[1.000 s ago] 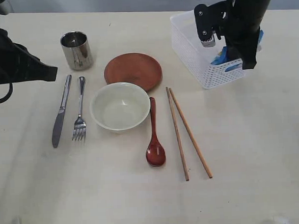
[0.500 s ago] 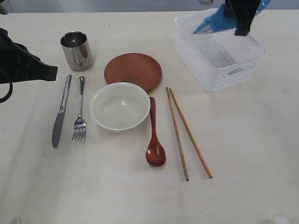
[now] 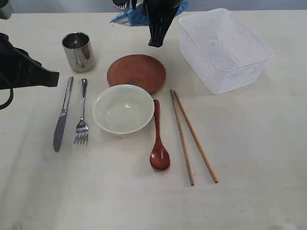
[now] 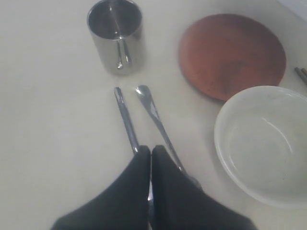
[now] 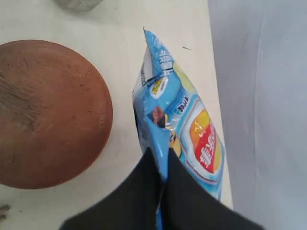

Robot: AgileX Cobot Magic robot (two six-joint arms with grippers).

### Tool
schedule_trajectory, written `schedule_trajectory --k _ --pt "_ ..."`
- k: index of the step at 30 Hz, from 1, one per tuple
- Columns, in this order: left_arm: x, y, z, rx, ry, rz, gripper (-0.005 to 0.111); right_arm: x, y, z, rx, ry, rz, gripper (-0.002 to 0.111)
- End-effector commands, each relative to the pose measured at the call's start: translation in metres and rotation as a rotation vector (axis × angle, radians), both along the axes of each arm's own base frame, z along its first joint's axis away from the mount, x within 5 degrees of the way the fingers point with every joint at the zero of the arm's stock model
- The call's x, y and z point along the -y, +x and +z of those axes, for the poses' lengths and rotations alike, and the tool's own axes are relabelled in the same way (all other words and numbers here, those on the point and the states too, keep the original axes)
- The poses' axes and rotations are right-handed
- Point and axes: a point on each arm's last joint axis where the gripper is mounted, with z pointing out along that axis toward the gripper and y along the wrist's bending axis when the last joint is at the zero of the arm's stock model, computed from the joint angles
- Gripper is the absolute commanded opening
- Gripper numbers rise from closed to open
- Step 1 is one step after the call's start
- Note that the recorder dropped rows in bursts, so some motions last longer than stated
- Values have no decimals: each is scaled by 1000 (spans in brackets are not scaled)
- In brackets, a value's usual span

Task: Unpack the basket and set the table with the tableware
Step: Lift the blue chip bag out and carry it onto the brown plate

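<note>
Basket (image 3: 212,72) is seen upright at the far right of the table (image 3: 256,157), with nothing visible inside it. The tableware is judged fully unpacked and laid to its left: plate (image 3: 134,70) just behind and touching the bowl (image 3: 122,111), spoon (image 3: 158,140) and chopsticks (image 3: 182,136) beside the bowl on the basket side, fork (image 3: 82,115) and knife (image 3: 62,115) on the other side, and cup (image 3: 78,51) beyond them.

The crisp packet (image 5: 187,124) is pinched at one edge by the right gripper (image 5: 159,160), jaws closed tight on the foil. It is held in the air over the table's far edge, past the plate (between cup and basket in the exterior view).

The left gripper (image 4: 151,151) is closed on nothing and is seen over the knife and fork handles.

The step in hand is judged to be putting the packet on the plate. It should be lowered onto the plate. The jaws are best opened only once the packet rests flat. A dangling foil bag could swing, so the carry is best kept slow and clear of the cup rim.
</note>
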Motion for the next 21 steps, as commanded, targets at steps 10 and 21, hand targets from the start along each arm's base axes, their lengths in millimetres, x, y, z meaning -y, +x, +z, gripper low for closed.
schedule_trajectory --k 10,21 --pt "0 0 1 14 -10 0 0 -10 10 -54 -130 -6 -54 0" --pt "1 1 2 27 -19 -5 0 -17 5 -65 -212 30 -78 0"
